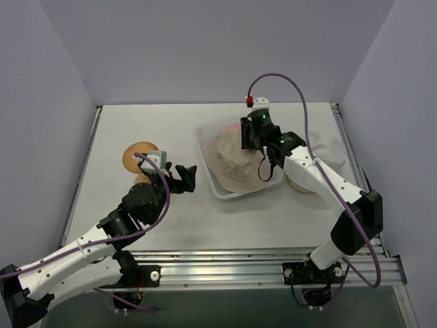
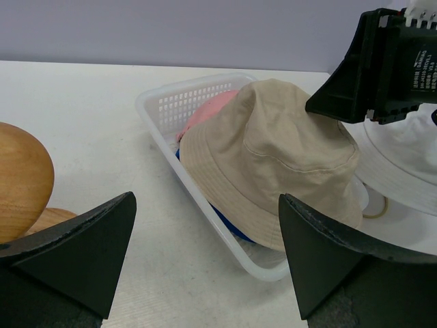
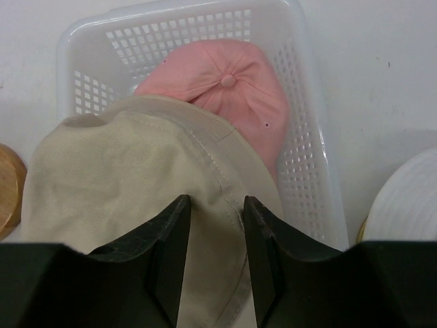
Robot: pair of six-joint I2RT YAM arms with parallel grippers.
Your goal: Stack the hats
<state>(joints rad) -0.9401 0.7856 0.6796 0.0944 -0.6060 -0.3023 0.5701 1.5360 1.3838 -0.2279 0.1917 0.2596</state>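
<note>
Centre frame, the right gripper (image 3: pixel 213 205) pinches a crown fold of the beige bucket hat (image 1: pixel 235 171), which lies over the pink baseball cap (image 3: pixel 229 85) in the lattice basket (image 1: pixel 205 133), seemingly to lift it. The left gripper (image 1: pixel 184 176) hovers wide open, left of centre.

Four hats (image 1: pixel 239 167): beige (image 2: pixel 273 137), pink (image 3: pixel 229 82), blue (image 2: pixel 232 225), white (image 2: pixel 403 157); one basket (image 3: pixel 300 171); two wooden domes (image 2: pixel 20 178)

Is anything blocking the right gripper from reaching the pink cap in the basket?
Yes. The beige hat lies on the pink cap in the basket, right under the right gripper; only part of the cap shows beyond it.
</note>
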